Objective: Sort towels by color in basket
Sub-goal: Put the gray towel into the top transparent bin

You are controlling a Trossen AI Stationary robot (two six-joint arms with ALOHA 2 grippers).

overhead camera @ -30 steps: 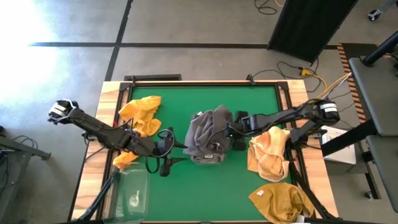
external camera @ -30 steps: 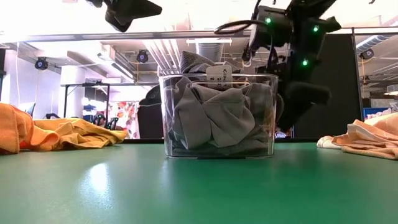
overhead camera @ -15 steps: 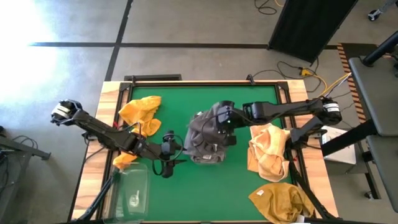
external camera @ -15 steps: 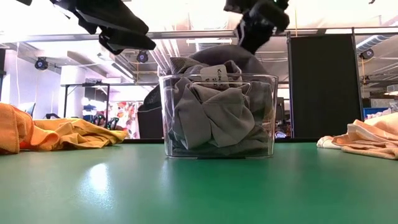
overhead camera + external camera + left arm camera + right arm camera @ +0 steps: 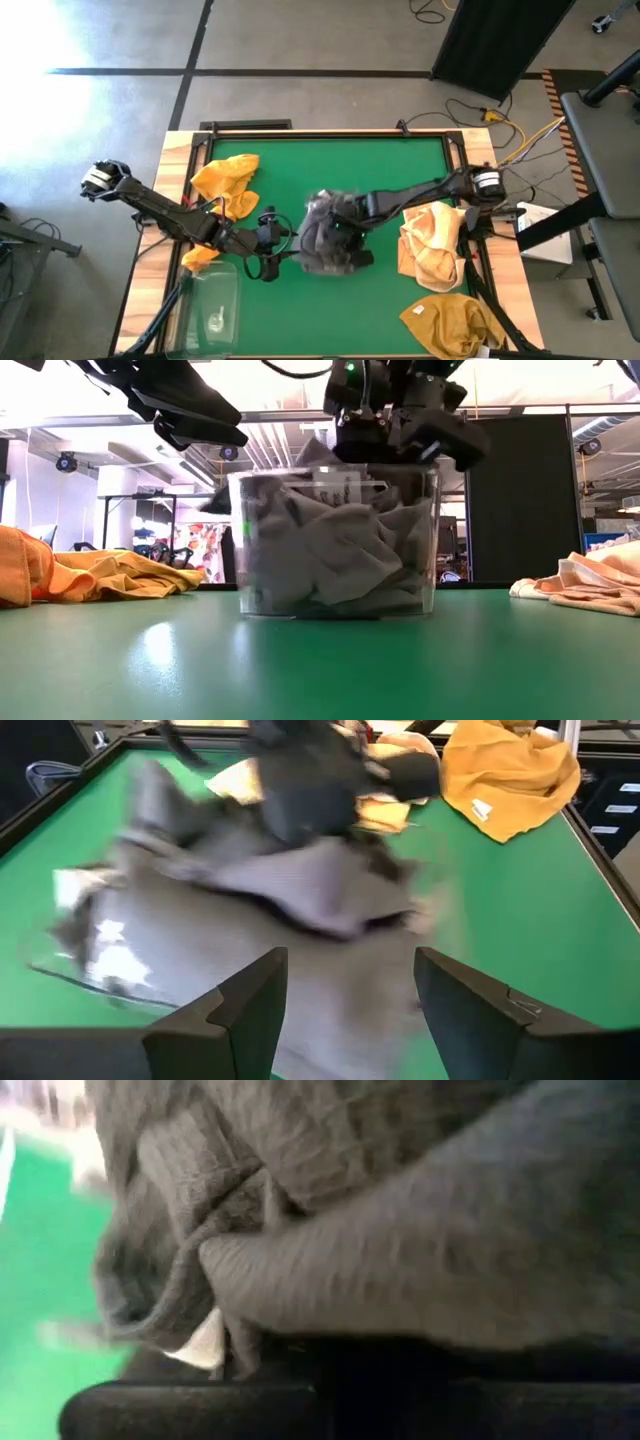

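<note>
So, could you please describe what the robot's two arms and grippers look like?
Both arms are dark, slim and jointed, each with a white band at the outer joint. The left gripper has two flat, dark fingers with angular tips. The right gripper is a blocky black housing with a green indicator light and black cables.

We can read no text, brand, number or sign in any of these views. We do see a small white tag (image 5: 338, 488) among the grey towels (image 5: 330, 550) in the clear basket (image 5: 250, 540), with dark marks on it, but they are too blurred for us to make out. Another pale tag (image 5: 421, 312) sits on the yellow towel (image 5: 450, 325) at the table's near right corner; whatever is on it is too small to tell.
</note>
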